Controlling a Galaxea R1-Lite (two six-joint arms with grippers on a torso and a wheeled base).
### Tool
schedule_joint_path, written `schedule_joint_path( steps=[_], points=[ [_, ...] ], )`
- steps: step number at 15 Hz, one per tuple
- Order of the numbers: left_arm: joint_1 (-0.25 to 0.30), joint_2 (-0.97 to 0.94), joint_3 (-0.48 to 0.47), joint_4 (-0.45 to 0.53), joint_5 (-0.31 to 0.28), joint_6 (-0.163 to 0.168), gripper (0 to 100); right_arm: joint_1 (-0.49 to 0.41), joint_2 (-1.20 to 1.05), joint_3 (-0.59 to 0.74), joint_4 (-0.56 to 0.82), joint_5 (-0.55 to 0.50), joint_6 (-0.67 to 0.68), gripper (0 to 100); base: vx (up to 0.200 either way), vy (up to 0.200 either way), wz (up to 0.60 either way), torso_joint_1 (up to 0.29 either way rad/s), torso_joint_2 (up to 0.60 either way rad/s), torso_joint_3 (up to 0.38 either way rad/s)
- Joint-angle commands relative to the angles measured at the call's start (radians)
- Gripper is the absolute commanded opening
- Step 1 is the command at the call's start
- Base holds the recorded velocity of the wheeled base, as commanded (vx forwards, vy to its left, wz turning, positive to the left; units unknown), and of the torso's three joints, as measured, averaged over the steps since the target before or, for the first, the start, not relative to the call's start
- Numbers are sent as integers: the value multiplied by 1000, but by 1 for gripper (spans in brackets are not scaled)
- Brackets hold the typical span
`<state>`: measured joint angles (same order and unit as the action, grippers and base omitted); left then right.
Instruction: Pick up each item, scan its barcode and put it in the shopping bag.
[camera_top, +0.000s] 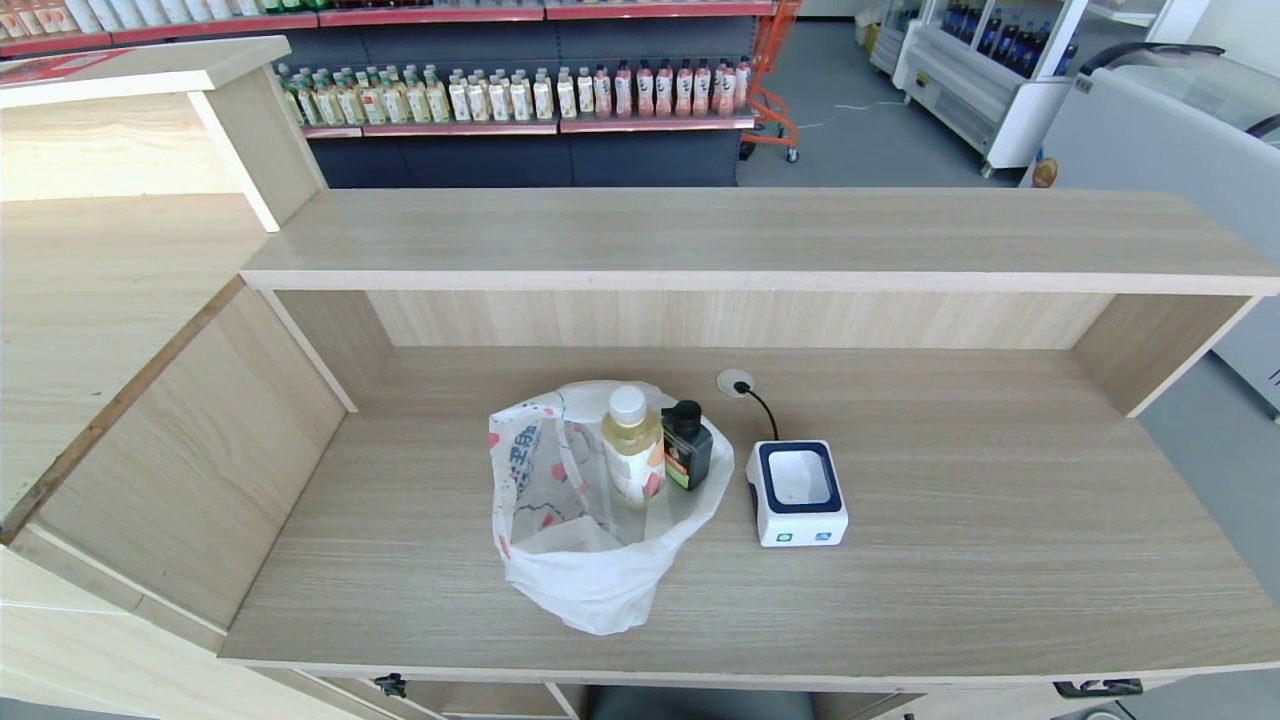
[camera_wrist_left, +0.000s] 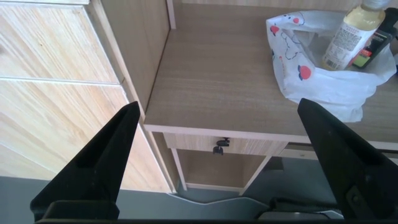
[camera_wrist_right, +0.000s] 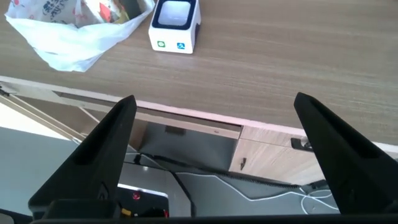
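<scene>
Now left end effector (camera_wrist_left: 217, 104), right end effector (camera_wrist_right: 214, 98) spread; juice bottle (camera_top: 632, 450) inside shopping bag (camera_top: 575, 585)

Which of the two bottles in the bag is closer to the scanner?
The small dark bottle with the black cap, on the side of the shopping bag facing the scanner; the taller pale bottle with the white cap stands farther off.

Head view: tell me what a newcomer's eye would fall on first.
The white shopping bag stands open in the middle of the counter, with a white-capped yellow drink bottle and a black-capped dark bottle upright inside. Beside it, toward the robot's right, sits the white barcode scanner.
</scene>
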<state>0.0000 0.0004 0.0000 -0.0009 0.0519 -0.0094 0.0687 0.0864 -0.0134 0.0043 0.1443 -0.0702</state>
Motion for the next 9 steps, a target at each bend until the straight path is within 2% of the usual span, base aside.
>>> schedule_joint_path(
  steps=[1,3,9],
  points=[
    [0,0,0,-1,0,2,100,0,7,0,0,0,0,100,0,-200,0,2,7,2],
    [0,0,0,-1,0,3,100,0,7,0,0,0,0,100,0,-200,0,5,2,0],
    [0,0,0,-1,0,3,100,0,7,1,0,8,0,100,0,0,0,0,0,0]
  ],
)
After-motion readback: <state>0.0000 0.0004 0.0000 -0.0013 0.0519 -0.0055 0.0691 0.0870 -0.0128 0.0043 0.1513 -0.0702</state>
